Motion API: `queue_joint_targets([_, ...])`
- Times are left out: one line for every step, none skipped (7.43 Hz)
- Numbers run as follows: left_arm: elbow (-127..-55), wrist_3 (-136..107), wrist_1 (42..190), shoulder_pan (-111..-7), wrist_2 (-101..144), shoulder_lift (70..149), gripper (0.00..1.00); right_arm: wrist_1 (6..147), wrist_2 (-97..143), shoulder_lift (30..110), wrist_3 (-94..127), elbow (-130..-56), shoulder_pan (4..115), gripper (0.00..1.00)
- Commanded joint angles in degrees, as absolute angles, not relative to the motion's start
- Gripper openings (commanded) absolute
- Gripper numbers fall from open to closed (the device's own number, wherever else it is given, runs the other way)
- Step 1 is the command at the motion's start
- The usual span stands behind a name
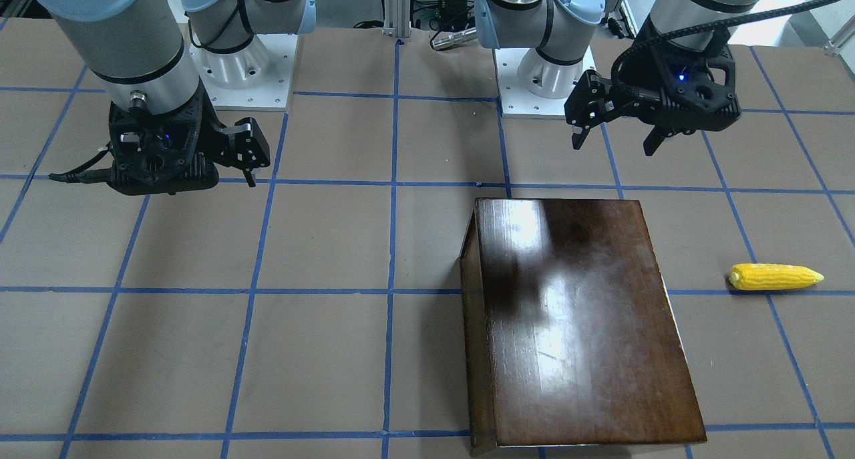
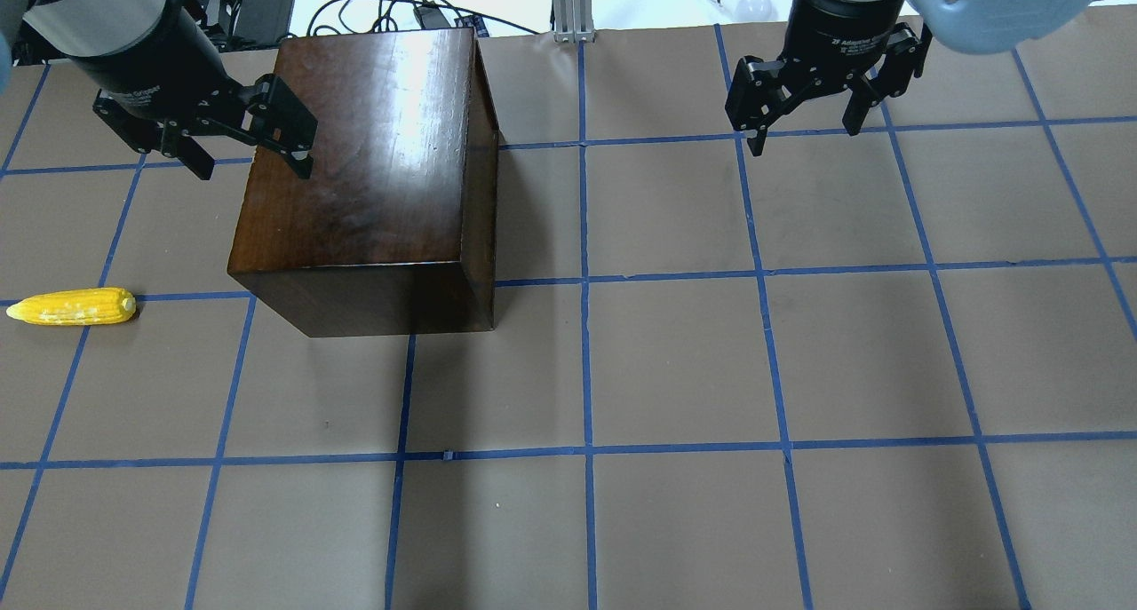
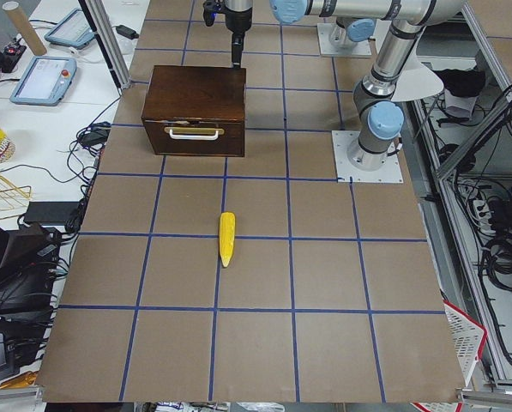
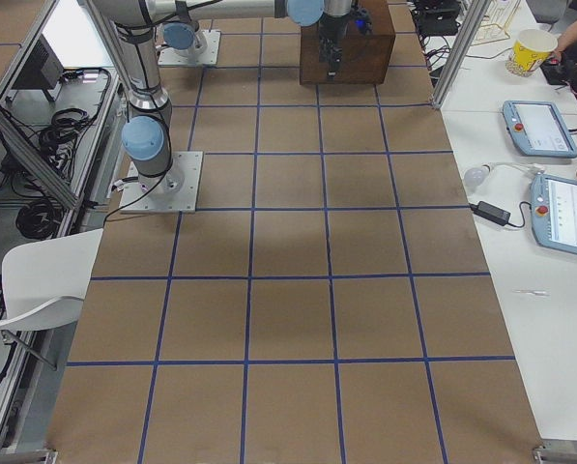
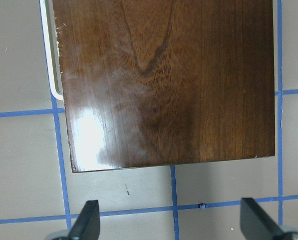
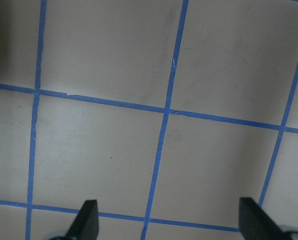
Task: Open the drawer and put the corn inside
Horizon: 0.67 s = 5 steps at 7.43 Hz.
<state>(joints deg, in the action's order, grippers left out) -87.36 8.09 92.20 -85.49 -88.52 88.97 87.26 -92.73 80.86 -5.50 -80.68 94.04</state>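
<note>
The dark-brown cabinet (image 2: 373, 148) stands on the table's left half; it also shows in the front view (image 1: 581, 312). Its drawer (image 3: 194, 133) is shut, with a white handle facing the table's left end. The yellow corn (image 2: 73, 307) lies on the table beyond that end, apart from the cabinet, and shows in the front view (image 1: 775, 276) too. My left gripper (image 2: 253, 162) is open and empty, hovering above the cabinet's edge nearest my base; the left wrist view (image 5: 169, 222) shows the cabinet top (image 5: 163, 80). My right gripper (image 2: 807, 137) is open and empty over bare table.
The table is brown paper with a grid of blue tape (image 2: 584, 281). The arm bases (image 1: 544, 78) stand at the robot's edge. Cables and an aluminium post (image 2: 573, 6) sit past the far edge. Side benches hold tablets (image 3: 45, 81).
</note>
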Motion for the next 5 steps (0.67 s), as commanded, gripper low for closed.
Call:
queue_joint_targets([-87.6, 7.9, 92.2, -85.8, -88.5, 89.0, 1.00, 87.3, -92.7, 80.9, -5.5, -80.7, 94.0, 1.00])
queue_joint_targets([-87.7, 7.9, 92.5, -86.0, -88.5, 88.9, 1.00, 87.2, -92.7, 80.9, -5.5, -80.7, 94.0, 1.00])
queue_joint_targets([-87.7, 7.9, 92.5, -86.9, -88.7, 89.0, 1.00, 87.3, -92.7, 80.9, -5.5, -80.7, 94.0, 1.00])
queue_joint_targets([-87.7, 7.9, 92.1, -87.4, -88.8, 89.2, 1.00, 87.3, -92.7, 80.9, -5.4, -80.7, 94.0, 1.00])
queue_joint_targets([-87.9, 7.9, 92.1, -87.5, -88.8, 89.2, 1.00, 87.3, -92.7, 80.9, -5.4, -80.7, 94.0, 1.00])
